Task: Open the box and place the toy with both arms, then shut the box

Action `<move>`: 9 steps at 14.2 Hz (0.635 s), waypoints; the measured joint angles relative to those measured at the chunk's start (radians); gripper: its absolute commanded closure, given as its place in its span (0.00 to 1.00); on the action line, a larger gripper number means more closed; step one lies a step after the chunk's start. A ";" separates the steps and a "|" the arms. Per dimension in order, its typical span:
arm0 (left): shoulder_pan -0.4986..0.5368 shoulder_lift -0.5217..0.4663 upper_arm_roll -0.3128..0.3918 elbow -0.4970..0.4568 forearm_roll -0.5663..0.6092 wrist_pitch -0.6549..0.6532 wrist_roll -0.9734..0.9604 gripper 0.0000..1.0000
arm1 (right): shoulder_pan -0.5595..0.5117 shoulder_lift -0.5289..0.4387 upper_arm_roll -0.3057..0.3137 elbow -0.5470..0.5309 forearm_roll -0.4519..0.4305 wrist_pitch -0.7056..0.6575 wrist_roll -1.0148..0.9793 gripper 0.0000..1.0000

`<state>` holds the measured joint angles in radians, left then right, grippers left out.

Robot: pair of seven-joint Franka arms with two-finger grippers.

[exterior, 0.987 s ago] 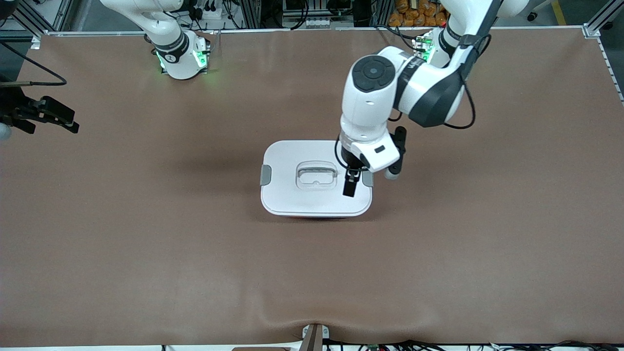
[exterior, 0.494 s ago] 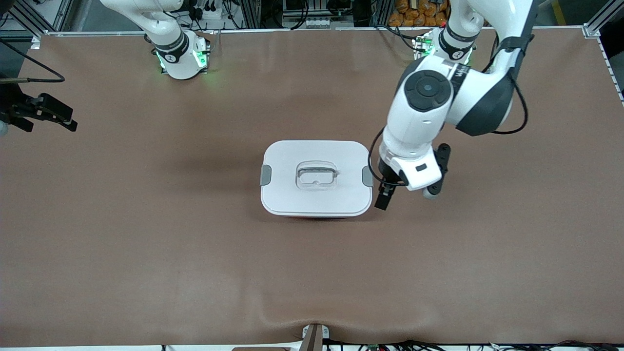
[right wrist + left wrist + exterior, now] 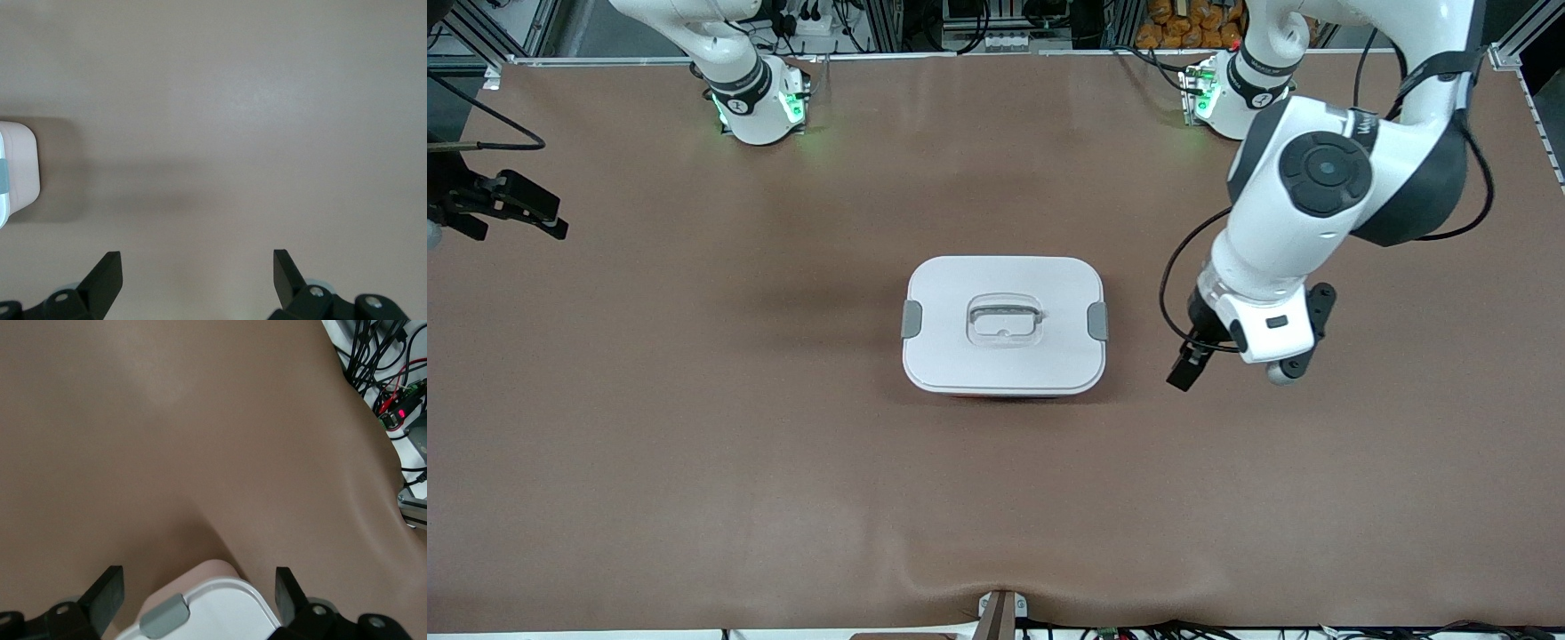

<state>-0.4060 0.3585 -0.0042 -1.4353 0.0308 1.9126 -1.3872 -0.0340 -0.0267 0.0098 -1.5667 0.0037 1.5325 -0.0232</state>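
Whereas earlier over the box point(image 3: 1004, 324) lid, left claw point(image 3: 1184, 369), open, empty, now beside it; right claw point(image 3: 511, 209) open, empty, waiting; brown tabletop point(image 3: 694, 444).

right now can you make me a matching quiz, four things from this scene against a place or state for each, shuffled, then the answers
Things:
1. box lid
2. grey side clip
3. left gripper
4. right gripper

Places or states:
A. open, over bare table beside the box, toward the left arm's end
B. on the box's short edge
C. white, shut on the box
D. open, at the right arm's end of the table

Pairs: 1-C, 2-B, 3-A, 4-D
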 measured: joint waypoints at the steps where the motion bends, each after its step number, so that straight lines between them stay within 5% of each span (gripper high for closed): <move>1: 0.019 -0.006 0.000 0.000 -0.006 -0.008 0.041 0.00 | 0.000 0.000 0.000 0.000 0.000 0.000 0.000 0.00; 9: 0.161 -0.052 -0.001 0.007 -0.039 -0.077 0.382 0.00 | 0.000 0.000 0.000 -0.001 0.000 0.000 0.000 0.00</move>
<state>-0.2451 0.3068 -0.0048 -1.4284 -0.0082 1.8359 -1.0049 -0.0340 -0.0267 0.0102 -1.5679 0.0037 1.5321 -0.0233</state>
